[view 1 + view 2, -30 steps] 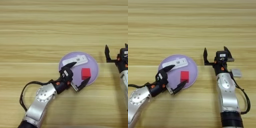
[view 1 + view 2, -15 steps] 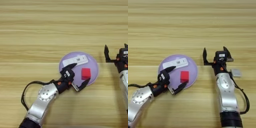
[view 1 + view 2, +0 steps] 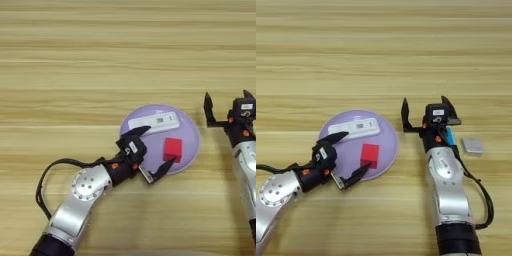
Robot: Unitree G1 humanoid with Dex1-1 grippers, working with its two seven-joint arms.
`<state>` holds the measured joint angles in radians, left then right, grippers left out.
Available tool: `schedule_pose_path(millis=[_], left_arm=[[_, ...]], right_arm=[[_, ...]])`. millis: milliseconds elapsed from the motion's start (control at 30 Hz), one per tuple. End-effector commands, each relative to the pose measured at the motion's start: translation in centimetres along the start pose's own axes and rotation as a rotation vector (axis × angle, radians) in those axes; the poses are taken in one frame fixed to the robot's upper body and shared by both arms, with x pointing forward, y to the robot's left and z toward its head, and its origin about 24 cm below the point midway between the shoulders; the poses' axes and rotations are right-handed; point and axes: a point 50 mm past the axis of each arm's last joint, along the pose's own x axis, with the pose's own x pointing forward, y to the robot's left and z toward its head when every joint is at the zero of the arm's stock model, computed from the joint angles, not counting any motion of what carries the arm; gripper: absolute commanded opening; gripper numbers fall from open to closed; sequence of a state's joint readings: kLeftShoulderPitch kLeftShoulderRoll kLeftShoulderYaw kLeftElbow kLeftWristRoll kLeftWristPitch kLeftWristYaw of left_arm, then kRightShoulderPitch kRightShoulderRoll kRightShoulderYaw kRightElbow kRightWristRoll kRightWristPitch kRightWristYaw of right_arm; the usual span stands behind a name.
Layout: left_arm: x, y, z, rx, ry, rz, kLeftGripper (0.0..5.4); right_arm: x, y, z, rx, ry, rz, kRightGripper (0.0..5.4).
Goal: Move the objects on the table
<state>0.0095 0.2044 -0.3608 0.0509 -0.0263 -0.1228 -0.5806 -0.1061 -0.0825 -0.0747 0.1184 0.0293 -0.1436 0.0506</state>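
My left gripper (image 3: 151,154) straddles the lilac plate's (image 3: 190,135) near rim; red cube (image 3: 172,149) and white bar (image 3: 153,121) lie ahead.

The left arm (image 3: 82,200) comes in from the lower left, silver forearm angled up and to the right, a black cable looping beside it. Its left gripper (image 3: 148,152) has the jaws spread wide, one black finger (image 3: 135,133) pointing up-right, the other low and to the right. The right arm (image 3: 448,195) stands nearly straight up from the bottom edge. The right gripper (image 3: 427,112) points away from the robot, jaws apart, holding nothing.
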Motion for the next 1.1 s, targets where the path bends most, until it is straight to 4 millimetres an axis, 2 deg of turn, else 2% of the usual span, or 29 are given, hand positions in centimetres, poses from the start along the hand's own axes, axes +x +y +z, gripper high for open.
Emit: schedule_pose_path(millis=[33, 233, 467, 700, 1100], left_arm=[[-0.1, 0.3, 0.5, 0.048, 0.018, -0.021, 5.40], [-0.5, -0.1, 2.1, 0.074, -0.014, -0.059, 5.40], [0.0, -1.2, 4.0, 0.091, -0.057, -0.133, 5.40], [0.5, -1.8, 3.9, 0.072, -0.045, -0.183, 5.40], [1.1, -0.6, 2.4, 0.059, 0.000, -0.149, 5.40]], right_arm=[[0.4, 0.4, 0.3, 0.007, -0.017, 0.001, 5.37], [0.5, 0.8, 0.4, 0.020, -0.017, -0.004, 5.37], [0.6, 0.9, 0.5, 0.031, -0.018, -0.016, 5.37], [0.7, 1.1, 0.6, 0.034, -0.023, -0.023, 5.37], [0.6, 1.4, 0.6, 0.033, -0.022, -0.016, 5.37]])
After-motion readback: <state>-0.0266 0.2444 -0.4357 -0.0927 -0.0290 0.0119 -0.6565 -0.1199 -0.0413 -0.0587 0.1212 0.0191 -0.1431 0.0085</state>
